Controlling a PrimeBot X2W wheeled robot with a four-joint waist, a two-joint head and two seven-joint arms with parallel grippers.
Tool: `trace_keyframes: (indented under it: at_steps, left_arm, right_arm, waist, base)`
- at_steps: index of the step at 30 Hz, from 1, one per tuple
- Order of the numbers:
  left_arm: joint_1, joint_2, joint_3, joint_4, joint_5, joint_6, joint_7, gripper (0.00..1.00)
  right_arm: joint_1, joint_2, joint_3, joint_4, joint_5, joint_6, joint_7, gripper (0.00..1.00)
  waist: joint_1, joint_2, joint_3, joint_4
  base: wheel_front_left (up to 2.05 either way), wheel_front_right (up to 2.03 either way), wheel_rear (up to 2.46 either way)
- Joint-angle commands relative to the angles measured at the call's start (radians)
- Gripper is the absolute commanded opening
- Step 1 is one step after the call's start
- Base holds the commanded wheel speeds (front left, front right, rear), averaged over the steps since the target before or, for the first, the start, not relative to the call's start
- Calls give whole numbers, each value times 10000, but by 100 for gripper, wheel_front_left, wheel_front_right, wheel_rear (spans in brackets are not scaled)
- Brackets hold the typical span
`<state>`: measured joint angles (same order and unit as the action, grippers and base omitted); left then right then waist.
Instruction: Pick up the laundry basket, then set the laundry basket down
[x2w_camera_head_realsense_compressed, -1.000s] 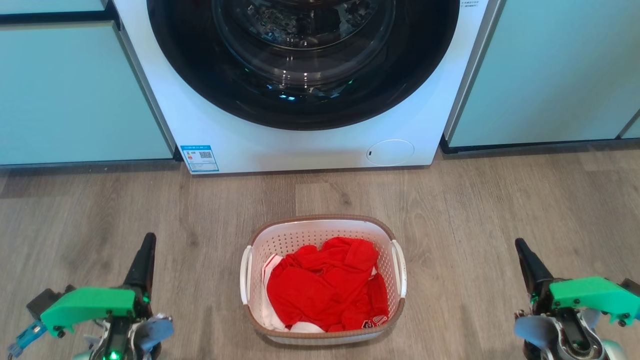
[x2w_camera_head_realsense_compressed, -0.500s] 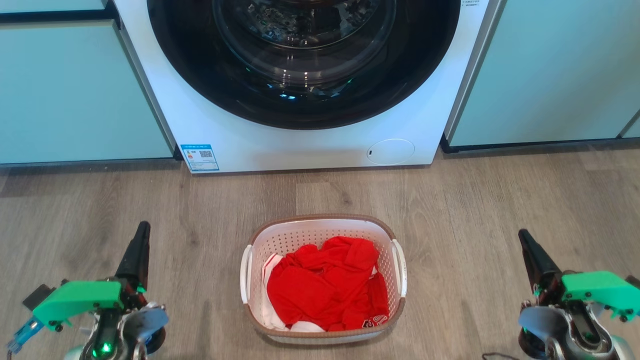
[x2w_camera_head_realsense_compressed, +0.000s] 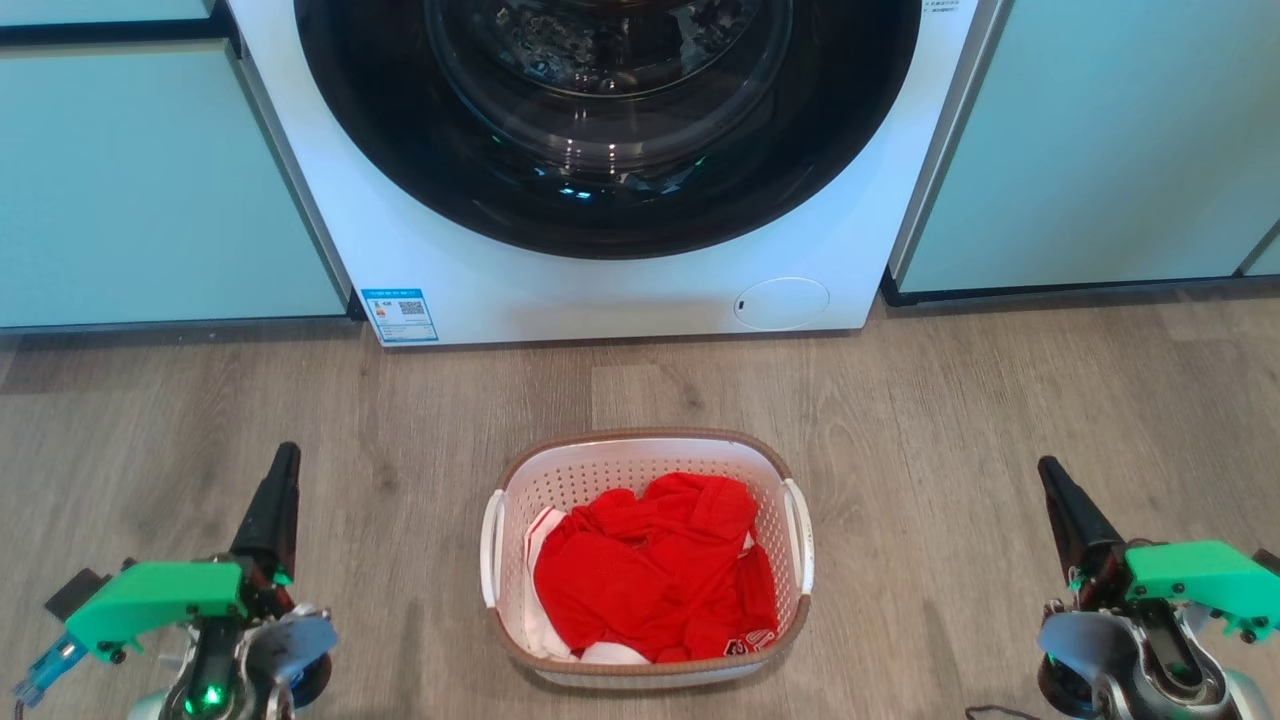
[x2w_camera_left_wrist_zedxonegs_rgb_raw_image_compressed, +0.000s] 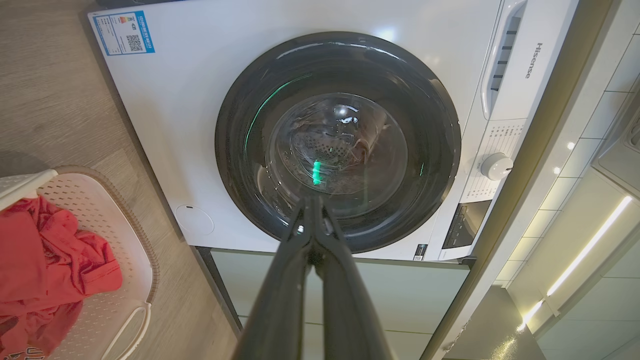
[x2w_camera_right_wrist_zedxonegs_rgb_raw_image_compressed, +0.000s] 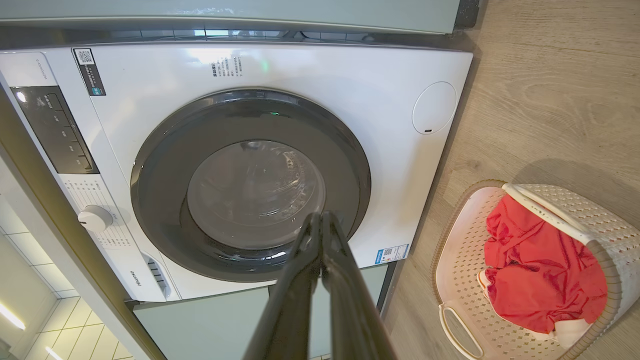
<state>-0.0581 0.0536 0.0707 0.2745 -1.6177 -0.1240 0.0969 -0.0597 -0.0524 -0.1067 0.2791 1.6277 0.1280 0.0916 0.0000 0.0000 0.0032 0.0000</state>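
Observation:
The laundry basket (x2w_camera_head_realsense_compressed: 600, 475) stands on the wood floor in front of the washer, white and perforated with a brown rim and white side handles, holding red clothes (x2w_camera_head_realsense_compressed: 655, 570). Its edge also appears in the left wrist view (x2w_camera_left_wrist_zedxonegs_rgb_raw_image_compressed: 120, 250) and the right wrist view (x2w_camera_right_wrist_zedxonegs_rgb_raw_image_compressed: 460, 260). My left gripper (x2w_camera_head_realsense_compressed: 285, 460) sits well to the basket's left, shut and empty, fingertips together (x2w_camera_left_wrist_zedxonegs_rgb_raw_image_compressed: 312, 202). Well to its right is my right gripper (x2w_camera_head_realsense_compressed: 1048, 470), also shut and empty (x2w_camera_right_wrist_zedxonegs_rgb_raw_image_compressed: 320, 217). Neither touches the basket.
A white front-loading washing machine (x2w_camera_head_realsense_compressed: 600, 290) with a dark round door stands straight ahead, flanked by pale green cabinets (x2w_camera_head_realsense_compressed: 150, 200). Wood floor (x2w_camera_head_realsense_compressed: 900, 400) spreads around the basket and between it and each gripper.
Both grippers drew outward and slightly up the head view about a second ago, then held still. The basket has not moved.

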Motion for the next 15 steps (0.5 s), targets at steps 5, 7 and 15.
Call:
trace_keyframes:
  at_steps: [5, 7, 15]
  left_arm:
    - [-490, 40, 335, -295, 11, -67, 85, 0]
    - [-491, 38, 338, -295, 14, -67, 88, 0]
    - [-492, 31, 349, -295, 23, -67, 97, 0]
  right_arm:
    - [-463, -128, 135, -354, -20, 27, 51, 0]
    - [-464, -124, 129, -354, -25, 27, 56, 0]
    - [-466, -110, 108, -353, -42, 27, 73, 0]
  waist:
    - [0, 0, -1, 0]
    - [0, 0, -1, 0]
    - [0, 0, -1, 0]
  base:
    - [0, 0, 0]
    - [0, 0, 0]
    - [0, 0, 0]
